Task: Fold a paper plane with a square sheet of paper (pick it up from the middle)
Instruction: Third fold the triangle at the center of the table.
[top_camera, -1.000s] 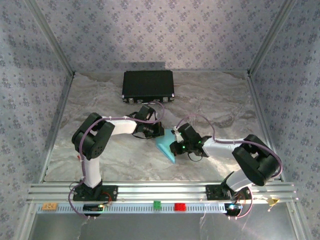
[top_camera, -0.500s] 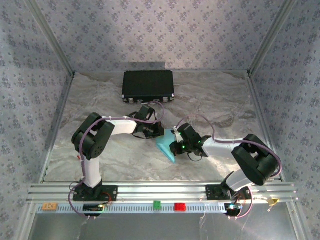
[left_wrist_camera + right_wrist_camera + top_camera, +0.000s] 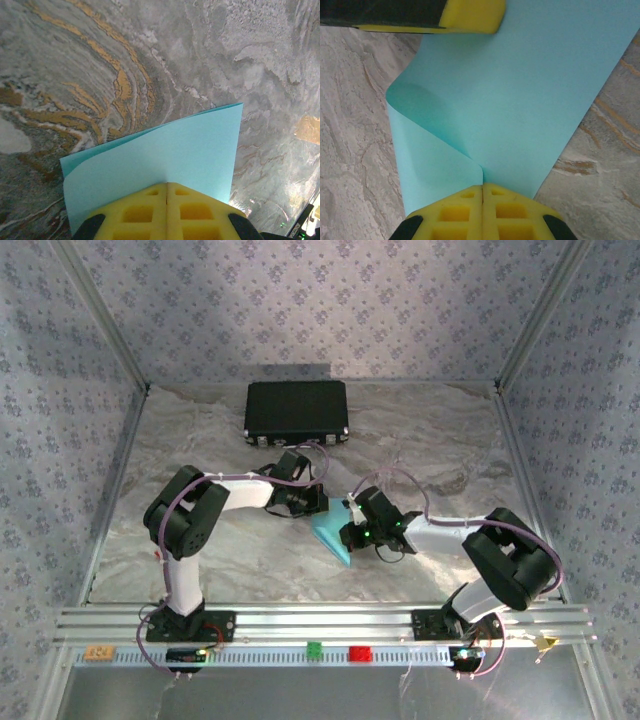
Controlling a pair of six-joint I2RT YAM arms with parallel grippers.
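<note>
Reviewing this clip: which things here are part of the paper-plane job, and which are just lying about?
In the job:
- square sheet of paper, light blue, curled over
- left claw and right claw, both shut on it

Lying about:
- black case, at the far side of the table
- red block, green block and tan block, on the front rail

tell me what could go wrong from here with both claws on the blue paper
1. The left claw and right claw are both shut on the thin square sheet of paper; pulling apart could tear it.
2. The bend by the right claw is a soft curl, not a crease, so flattening it may set a crooked fold.
</note>
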